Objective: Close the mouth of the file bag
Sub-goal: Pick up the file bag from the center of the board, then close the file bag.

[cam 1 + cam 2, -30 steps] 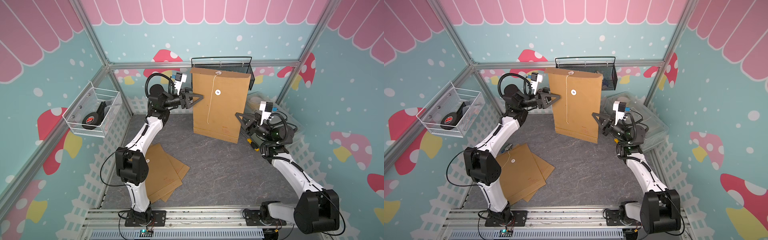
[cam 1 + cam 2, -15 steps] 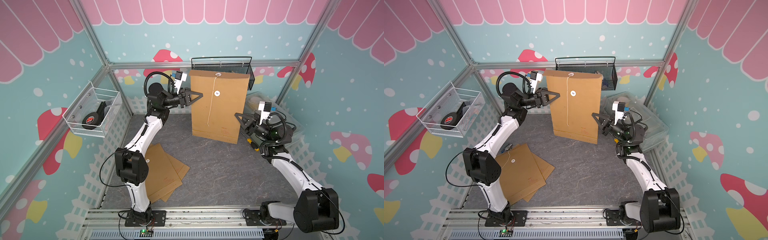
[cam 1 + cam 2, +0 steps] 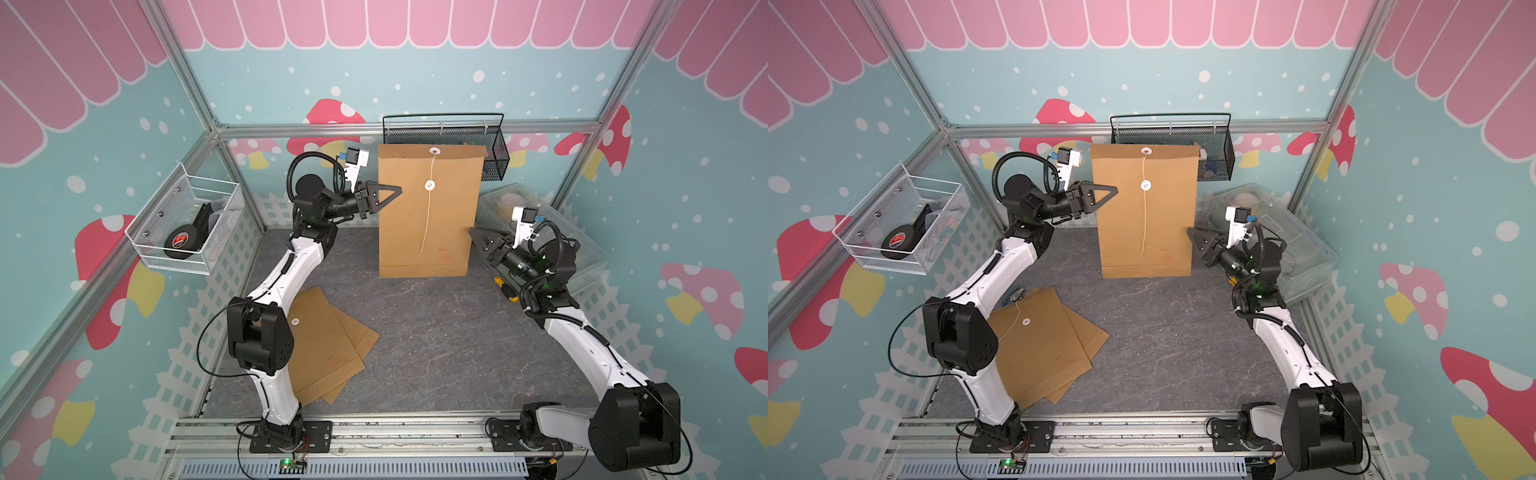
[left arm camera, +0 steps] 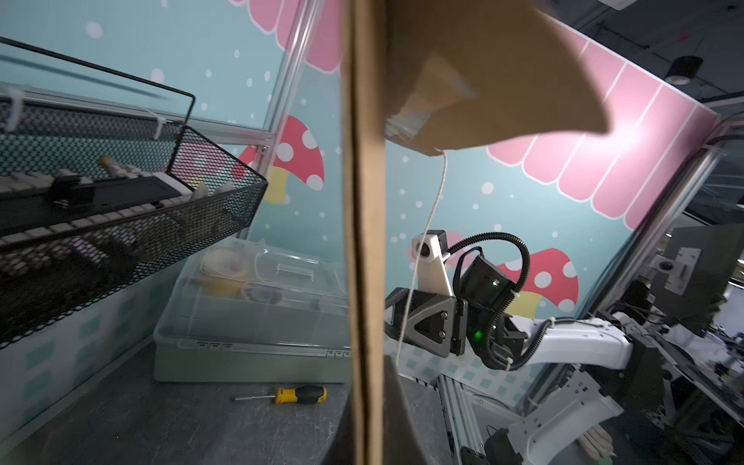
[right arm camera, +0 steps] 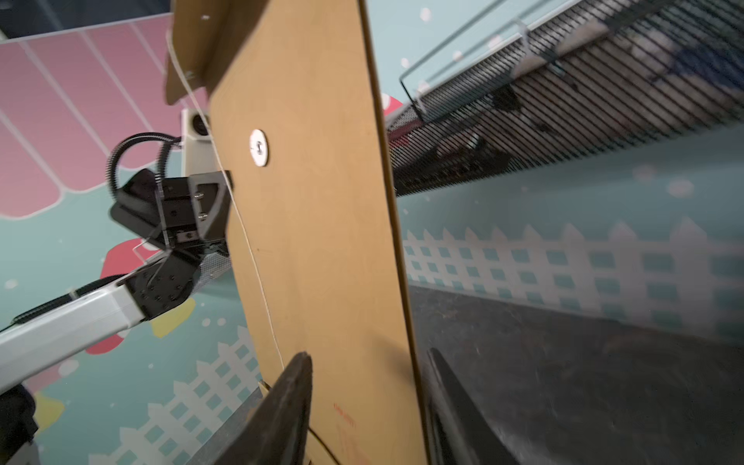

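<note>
Before the mesh basket [image 3: 496, 164] the file bag [image 3: 407, 241] stands upright. The left gripper [image 3: 397, 190] is pinched tight on one side edge, and the right gripper [image 3: 471, 230] is parted astride the other. The flap [image 3: 457, 151] juts out from the top, and the string [image 3: 428, 220] hangs loose, so winding seems still to do.

Tan bag [image 3: 451, 208], white string [image 3: 427, 220], in the black left pincer [image 3: 397, 191]; black mesh basket [image 3: 494, 158] behind it; grey marbled floor [image 3: 436, 332] below.

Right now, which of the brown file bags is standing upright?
The file bag at the back, before the black mesh basket: it stands upright, pinched by the left gripper. The other bags lie flat, overlapping.
</note>
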Robot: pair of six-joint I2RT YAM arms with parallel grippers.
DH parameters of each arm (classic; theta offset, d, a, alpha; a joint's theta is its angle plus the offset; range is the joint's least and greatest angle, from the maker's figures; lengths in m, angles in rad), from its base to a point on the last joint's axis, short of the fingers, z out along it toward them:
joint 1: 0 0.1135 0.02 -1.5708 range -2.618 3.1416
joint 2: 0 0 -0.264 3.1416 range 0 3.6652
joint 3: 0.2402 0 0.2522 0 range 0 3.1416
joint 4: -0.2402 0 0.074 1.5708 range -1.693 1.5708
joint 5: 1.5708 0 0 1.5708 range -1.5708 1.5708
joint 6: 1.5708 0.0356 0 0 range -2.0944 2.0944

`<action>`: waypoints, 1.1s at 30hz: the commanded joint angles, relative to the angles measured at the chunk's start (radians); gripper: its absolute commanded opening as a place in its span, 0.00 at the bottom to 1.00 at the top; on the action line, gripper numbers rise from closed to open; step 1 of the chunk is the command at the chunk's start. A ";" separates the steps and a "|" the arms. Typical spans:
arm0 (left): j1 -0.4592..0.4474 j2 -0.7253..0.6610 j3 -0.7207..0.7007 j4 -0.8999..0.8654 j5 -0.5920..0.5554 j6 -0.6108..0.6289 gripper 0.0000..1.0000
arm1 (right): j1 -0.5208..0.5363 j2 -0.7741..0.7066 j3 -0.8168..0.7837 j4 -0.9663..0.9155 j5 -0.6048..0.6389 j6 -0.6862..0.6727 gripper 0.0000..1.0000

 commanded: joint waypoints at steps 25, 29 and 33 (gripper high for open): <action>-0.213 -0.317 -0.054 -0.578 -0.634 0.440 0.00 | 0.408 0.153 0.010 0.155 0.521 -0.249 0.47; -0.233 -0.321 -0.046 -0.599 -0.645 0.449 0.00 | 0.422 0.183 0.012 0.187 0.541 -0.249 0.48; -0.254 -0.327 -0.037 -0.609 -0.653 0.455 0.00 | 0.425 0.208 0.016 0.209 0.557 -0.256 0.46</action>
